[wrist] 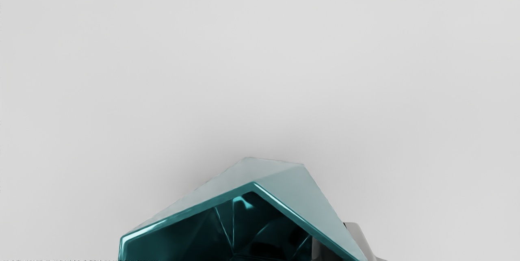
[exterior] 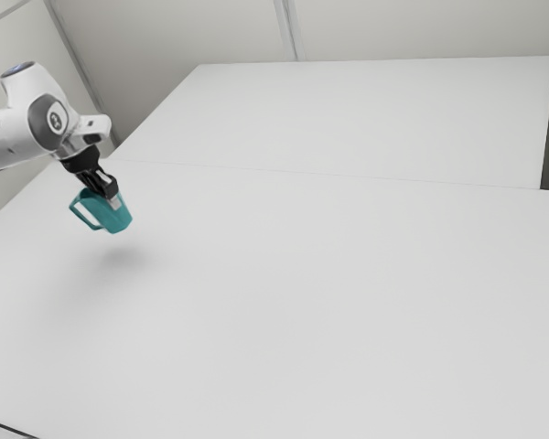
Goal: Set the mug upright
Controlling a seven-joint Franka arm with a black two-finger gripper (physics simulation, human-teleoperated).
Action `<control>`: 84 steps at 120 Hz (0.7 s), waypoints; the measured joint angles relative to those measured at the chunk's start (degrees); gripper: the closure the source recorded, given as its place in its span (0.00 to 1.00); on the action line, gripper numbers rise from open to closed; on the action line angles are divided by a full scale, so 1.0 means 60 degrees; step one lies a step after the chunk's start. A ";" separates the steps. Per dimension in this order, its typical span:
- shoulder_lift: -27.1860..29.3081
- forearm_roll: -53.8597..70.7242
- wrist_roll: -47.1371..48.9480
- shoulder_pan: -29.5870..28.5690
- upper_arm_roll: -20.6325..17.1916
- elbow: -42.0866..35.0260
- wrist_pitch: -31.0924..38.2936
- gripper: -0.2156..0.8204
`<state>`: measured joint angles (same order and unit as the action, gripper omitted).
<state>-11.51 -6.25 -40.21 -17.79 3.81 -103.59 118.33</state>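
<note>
hanging tilted above the table (exterior: 302, 293), the teal, faceted mug (exterior: 118, 219) has its wall pinched between 2 fingers (exterior: 114, 202).

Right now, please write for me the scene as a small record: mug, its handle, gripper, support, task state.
mug: teal faceted mug, tilted
handle: angular teal handle, toward the exterior view's left
gripper: black two-finger gripper, shut on the mug's wall, one finger inside
support: held above the plain white table, soft shadow beneath
task state: mug not yet upright
</note>
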 joint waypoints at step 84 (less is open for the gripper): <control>0.1661 0.2856 0.7506 0.2246 -0.0638 -0.3111 0.1746 0.97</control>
<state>-1.55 10.88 4.83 -4.31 -0.02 -122.25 128.81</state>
